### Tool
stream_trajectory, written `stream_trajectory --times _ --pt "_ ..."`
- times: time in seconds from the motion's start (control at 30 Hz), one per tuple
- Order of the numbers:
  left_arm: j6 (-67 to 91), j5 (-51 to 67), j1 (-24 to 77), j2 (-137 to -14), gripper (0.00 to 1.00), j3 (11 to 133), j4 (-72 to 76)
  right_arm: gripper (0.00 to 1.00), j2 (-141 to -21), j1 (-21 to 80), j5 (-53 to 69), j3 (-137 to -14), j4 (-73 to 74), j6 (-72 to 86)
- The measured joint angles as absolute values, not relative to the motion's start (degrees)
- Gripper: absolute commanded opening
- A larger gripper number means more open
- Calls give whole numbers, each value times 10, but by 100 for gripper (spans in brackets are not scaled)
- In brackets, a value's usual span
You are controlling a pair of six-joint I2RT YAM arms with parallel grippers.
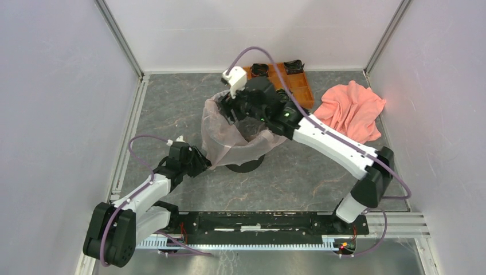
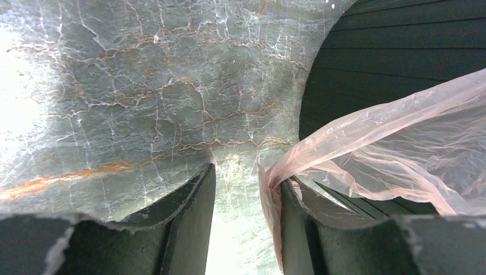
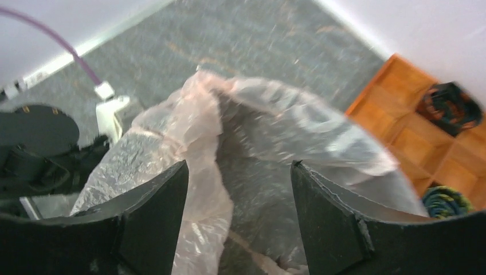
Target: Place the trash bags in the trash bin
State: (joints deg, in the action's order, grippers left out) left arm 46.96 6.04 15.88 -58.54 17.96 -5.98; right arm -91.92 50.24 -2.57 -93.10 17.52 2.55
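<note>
- One bag point(image 1: 229, 137) is the whole job. It lies draped over the bin point(image 1: 245, 165) at mid-bench and is only partly inside it.
- Partly done, as I judge it: the film spreads across the bin's mouth and sags a little way in at the centre.
- Left to do: a good deal of film hangs outside, down the bin's left and near wall towards the bench point(image 2: 114, 86). It needs gathering and pushing in past the rim.
- Left tool point(image 1: 203, 162): low at the bin's near-left side, at the bag's hanging edge.
  - The jaws stand about half apart, and bare bench shows through the gap.
  - A twisted corner of the bag lies against the inner face of the finger point(image 2: 298, 217) on the right of the wrist view. The other finger is clear of it.
  - Nothing is pinched, so the film only rests or hooks on that one finger.
- Right tool point(image 3: 238, 166): above the far-left part of the bin, pointing mostly sideways, to the left, over the bag.
  - The jaws are wide apart.
  - A raised fold of film stands between them, close to the finger point(image 3: 160, 212) on the left of that view. I cannot tell whether it touches.
  - Nothing is clamped.
- An orange tray point(image 1: 295, 83) sits just beyond the bin, and a pink cloth point(image 1: 351, 112) lies at the far right. Neither tool touches them.
</note>
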Motion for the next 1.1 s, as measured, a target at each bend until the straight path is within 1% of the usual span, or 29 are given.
stream_trajectory --times 0.07,0.13,0.2,0.3,0.47,0.57,0.67,0.7,0.77,0.83,0.9,0.93,0.97,1.03,1.1 --pt "470 60 159 -586 49 180 -60 65 -945 516 -26 -931 187 20" --pt "470 60 159 -587 49 180 -60 57 -968 528 -26 -927 192 17" --pt "470 60 159 -589 49 180 -59 51 -984 535 -26 -920 195 13" --pt "470 61 159 -592 50 181 -58 48 -999 541 -34 -902 191 12" --pt "470 61 159 -592 50 182 -56 48 -1026 541 -40 -891 178 14" --pt "469 60 159 -592 50 185 -57 60 -1038 541 -41 -904 186 16" --pt "469 60 159 -592 50 185 -58 83 -1029 540 -53 -904 199 17" --pt "469 60 159 -592 50 185 -59 89 -1021 539 -58 -903 206 15" --pt "469 59 159 -592 50 185 -60 96 -995 538 -71 -895 215 12" --pt "467 59 159 -593 51 185 -59 98 -966 537 -82 -888 219 9" --pt "462 58 159 -596 51 185 -59 98 -932 535 -95 -882 219 2" --pt "461 58 159 -598 51 185 -59 96 -918 535 -103 -882 219 -1" --pt "458 59 159 -599 50 185 -58 92 -908 535 -110 -882 218 -4" --pt "455 59 159 -600 51 187 -59 81 -894 535 -128 -881 218 -9" --pt "453 58 159 -600 51 187 -60 73 -891 535 -146 -876 218 -15"
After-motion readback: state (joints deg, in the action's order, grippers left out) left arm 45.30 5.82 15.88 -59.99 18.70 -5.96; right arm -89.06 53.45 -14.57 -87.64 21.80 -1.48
